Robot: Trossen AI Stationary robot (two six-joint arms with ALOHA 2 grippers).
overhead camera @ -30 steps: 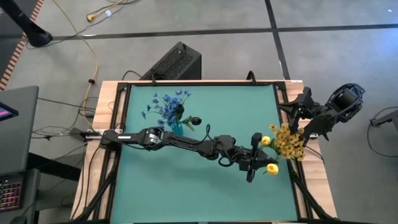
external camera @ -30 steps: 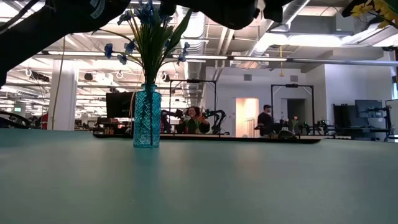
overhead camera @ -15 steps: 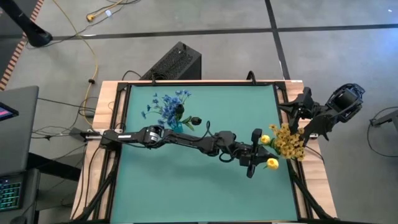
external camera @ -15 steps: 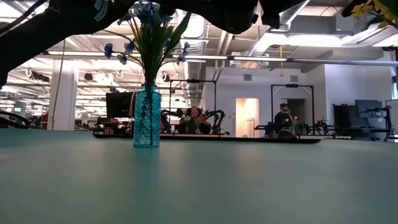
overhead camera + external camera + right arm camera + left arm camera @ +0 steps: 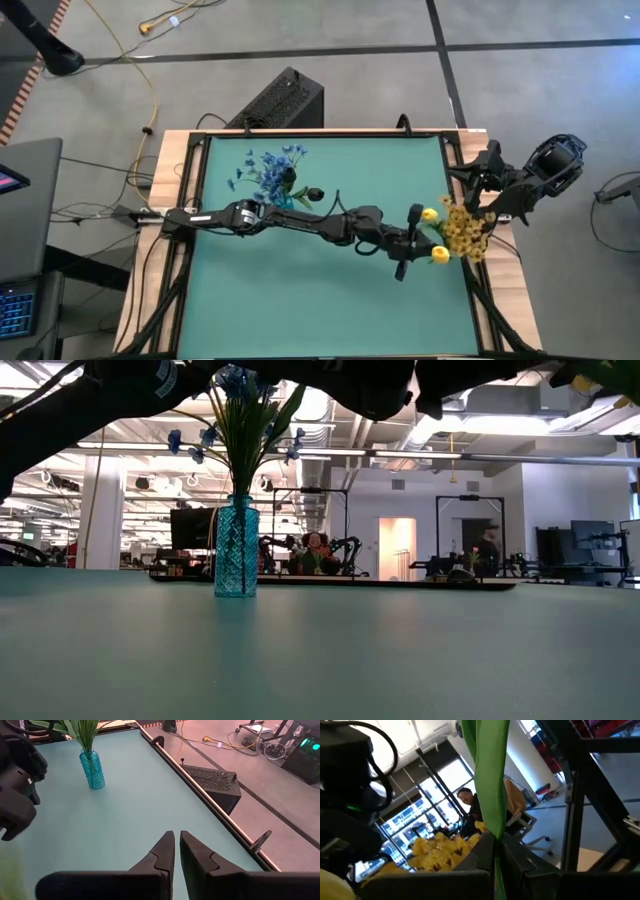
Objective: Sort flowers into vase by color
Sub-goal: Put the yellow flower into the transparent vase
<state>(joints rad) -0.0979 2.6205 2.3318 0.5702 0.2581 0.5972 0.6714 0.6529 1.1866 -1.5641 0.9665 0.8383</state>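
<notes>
Flowers are found in three places. Blue blossom clusters (image 5: 270, 170) stand in a teal glass vase (image 5: 236, 547) at the upper left of the green tabletop (image 5: 260, 300) in the high view; the low view shows this vase upright at left of centre, green stems and leaves rising from its mouth. Two dark buds show by the vase, one above it and one to its right, in the high view. A yellow-orange bunch (image 5: 464, 230) sits at the right edge of the tabletop, at mid height of the frame, with one yellow bud (image 5: 429, 214) at its upper left. A second yellow bud (image 5: 440, 254) lies just below the bunch, at the tip of the left hand (image 5: 412, 250). The left arm reaches from the left rail across the centre of the tabletop to that point. The left wrist view shows its two dark fingers (image 5: 525, 870) pressed together on a thin green stem with a broad green leaf (image 5: 487, 775) above them, and yellow blossoms to the lower left of that frame. The right hand (image 5: 174, 851) is held over the right edge of the tabletop; its fingers stand nearly together with only a narrow slit between them, and nothing is seen in them. A black box (image 5: 283, 98) rests on the floor beyond the upper edge of the tabletop.
</notes>
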